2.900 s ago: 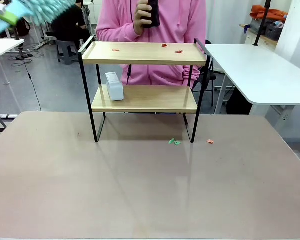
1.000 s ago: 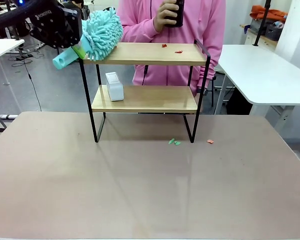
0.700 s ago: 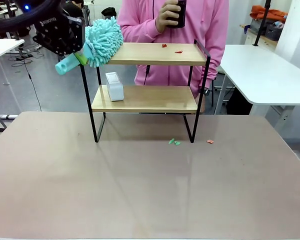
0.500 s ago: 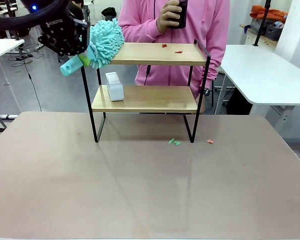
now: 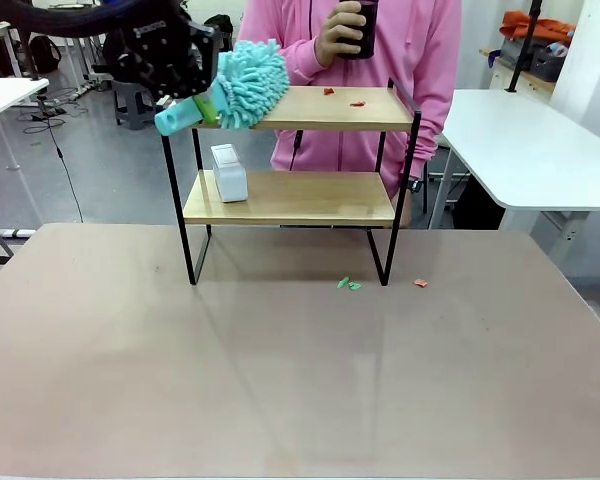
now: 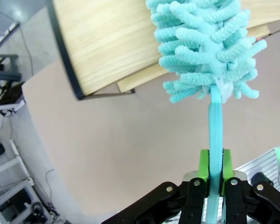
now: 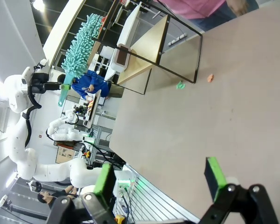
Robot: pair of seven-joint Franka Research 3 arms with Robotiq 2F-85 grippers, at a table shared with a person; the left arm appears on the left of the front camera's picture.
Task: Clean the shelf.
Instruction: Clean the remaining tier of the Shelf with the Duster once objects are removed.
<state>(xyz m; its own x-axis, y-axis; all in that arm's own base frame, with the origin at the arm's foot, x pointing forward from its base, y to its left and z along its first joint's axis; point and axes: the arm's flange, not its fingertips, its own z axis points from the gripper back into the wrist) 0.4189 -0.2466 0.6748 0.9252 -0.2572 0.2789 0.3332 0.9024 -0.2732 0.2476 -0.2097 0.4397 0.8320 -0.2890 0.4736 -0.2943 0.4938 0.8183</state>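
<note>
Shelf [image 5: 310, 122]: where do you locate it?
– On the brown table [image 5: 280, 380], at its far side, directly in front of the person [image 5: 420, 50] in pink.
– Left gripper [image 6: 215, 164]?
– You see its jaws clamped narrow on the handle of the teal duster [image 5: 248, 85]. The fluffy head is at the left end of the shelf's top board.
– Right gripper [image 7: 159, 179]?
– Jaws wide, holding nothing, well apart from the shelf.
– Debris?
– Red scraps [image 5: 329, 91] on the top board; green scraps [image 5: 349, 284] beside the shelf's right front leg. A white box [image 5: 229, 172] stands on the lower board.
</note>
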